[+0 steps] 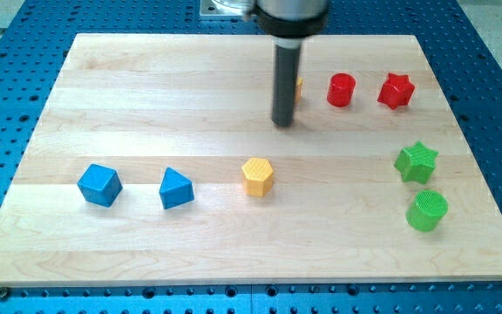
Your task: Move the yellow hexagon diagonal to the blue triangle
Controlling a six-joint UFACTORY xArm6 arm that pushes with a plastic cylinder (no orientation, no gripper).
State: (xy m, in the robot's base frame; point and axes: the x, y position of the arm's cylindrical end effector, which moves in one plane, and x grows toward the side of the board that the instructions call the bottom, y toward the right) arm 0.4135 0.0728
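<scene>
While the blue cube (pixel 99 184) sits far left, the blue triangle (pixel 175 188) lies beside it, the yellow hexagon (pixel 257 175) just right, and my tip (pixel 282 123), touching nothing, stands beyond the hexagon, apart.

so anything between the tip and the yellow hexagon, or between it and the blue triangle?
Nothing visible. My tip sits toward the view's top of the yellow hexagon, bare board between them. The blue triangle lies to the hexagon's left, that gap bare too.

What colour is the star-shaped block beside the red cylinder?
Red: the star shows clearly in the camera view, the only view.
</scene>
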